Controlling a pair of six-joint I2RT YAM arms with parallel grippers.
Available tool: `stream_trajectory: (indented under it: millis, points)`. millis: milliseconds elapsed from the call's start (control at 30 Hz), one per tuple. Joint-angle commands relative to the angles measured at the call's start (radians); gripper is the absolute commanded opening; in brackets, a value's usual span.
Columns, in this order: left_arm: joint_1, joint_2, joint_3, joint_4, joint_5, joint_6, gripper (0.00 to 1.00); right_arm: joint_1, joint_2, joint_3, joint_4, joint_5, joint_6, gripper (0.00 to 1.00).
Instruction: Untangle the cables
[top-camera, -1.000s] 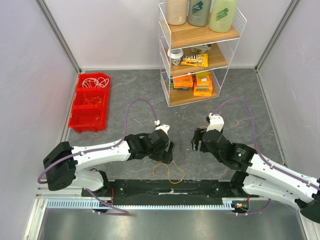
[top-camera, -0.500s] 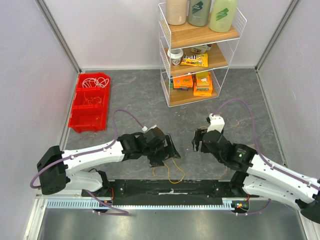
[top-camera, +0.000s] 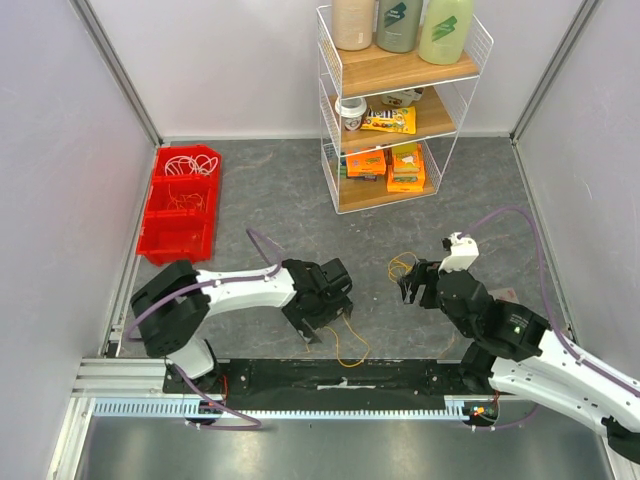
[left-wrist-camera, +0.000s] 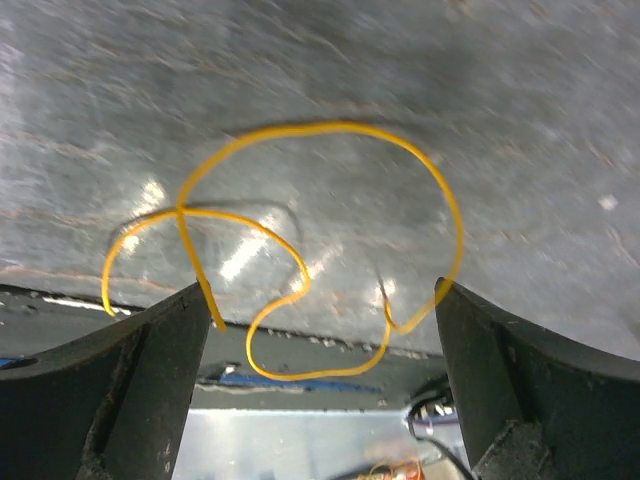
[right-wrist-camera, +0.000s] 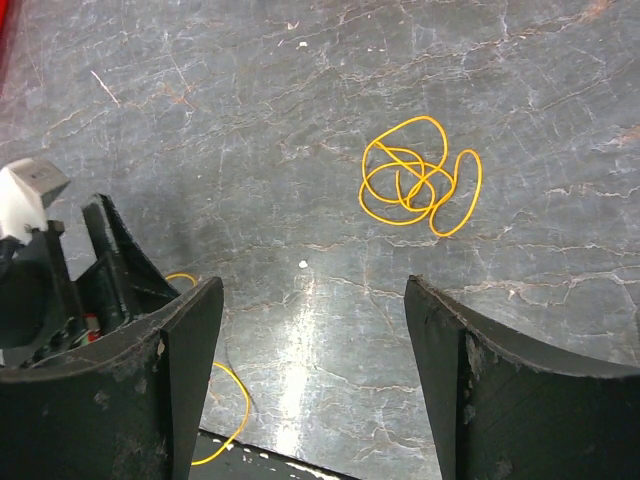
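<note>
A loose yellow cable (top-camera: 341, 345) lies in open loops at the table's near edge. My left gripper (top-camera: 322, 322) hangs just above it, open and empty. In the left wrist view the yellow loops (left-wrist-camera: 300, 250) lie flat between and beyond my open fingers (left-wrist-camera: 150, 380). A second, small tangled yellow coil (top-camera: 402, 265) lies on the table just left of my right gripper (top-camera: 413, 290), which is open and empty. In the right wrist view that coil (right-wrist-camera: 420, 180) lies ahead of the open fingertips (right-wrist-camera: 470, 380). White and orange cables (top-camera: 185, 170) sit in a red bin.
The red bin (top-camera: 150, 235) stands at the far left near the wall. A white wire shelf (top-camera: 330, 170) with bottles and boxes stands at the back centre. A black rail (top-camera: 330, 375) runs along the near edge. Side walls enclose the table.
My left gripper has turned and swung down over the yellow loops near the edge. My right gripper has drawn back to the right, and the small yellow coil now shows beside it.
</note>
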Motion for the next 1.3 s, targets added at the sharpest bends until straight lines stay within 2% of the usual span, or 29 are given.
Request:
stream_trajectory:
  millis: [0, 100, 133, 300, 367, 433, 600, 700, 800, 933, 1000, 1100, 1167, 1267]
  points:
    - [0.009, 0.063, 0.009, -0.04, -0.011, -0.11, 0.96, -0.003, -0.036, -0.005, -0.032, 0.036, 0.004, 0.8]
    - [0.007, 0.112, 0.025, -0.019, 0.013, -0.104, 0.93, -0.003, -0.047, -0.006, -0.03, 0.033, 0.004, 0.8]
    - [0.007, 0.124, 0.028, -0.02, 0.015, -0.104, 0.89, -0.004, -0.047, -0.006, -0.032, 0.033, 0.004, 0.8]
    - [0.007, 0.139, 0.026, -0.052, -0.002, -0.141, 0.54, -0.004, -0.045, -0.009, -0.03, 0.026, 0.004, 0.8]
    - [0.009, 0.139, 0.023, -0.057, -0.043, -0.147, 0.38, -0.003, -0.045, -0.011, -0.027, 0.023, 0.004, 0.8]
    - [0.012, 0.13, 0.023, -0.059, -0.066, -0.144, 0.02, -0.003, -0.045, -0.012, -0.027, 0.02, 0.006, 0.8]
    - [0.056, 0.038, 0.019, -0.071, -0.196, -0.046, 0.02, -0.003, -0.055, -0.012, -0.029, 0.011, 0.011, 0.79]
    - [0.131, -0.072, 0.005, -0.072, -0.287, 0.114, 0.02, -0.003, -0.056, -0.012, -0.027, 0.007, 0.012, 0.79]
    - [0.295, -0.198, -0.024, -0.063, -0.323, 0.367, 0.02, -0.003, -0.044, -0.015, -0.023, 0.005, 0.011, 0.79]
    - [0.527, -0.397, -0.037, -0.057, -0.462, 0.703, 0.02, -0.003, -0.027, -0.023, -0.009, -0.004, 0.004, 0.79]
    - [0.631, -0.471, -0.017, -0.068, -0.554, 0.825, 0.02, -0.004, -0.026, -0.029, 0.006, -0.009, 0.001, 0.79]
    - [0.807, -0.48, 0.06, -0.154, -0.715, 0.854, 0.02, -0.003, -0.022, -0.043, 0.032, -0.016, -0.005, 0.79]
    - [0.88, -0.453, 0.089, -0.16, -0.834, 0.842, 0.02, -0.003, -0.013, -0.044, 0.049, -0.023, -0.008, 0.79]
    - [0.981, -0.399, 0.13, -0.151, -0.86, 0.778, 0.02, -0.004, -0.006, -0.049, 0.059, -0.033, -0.009, 0.79]
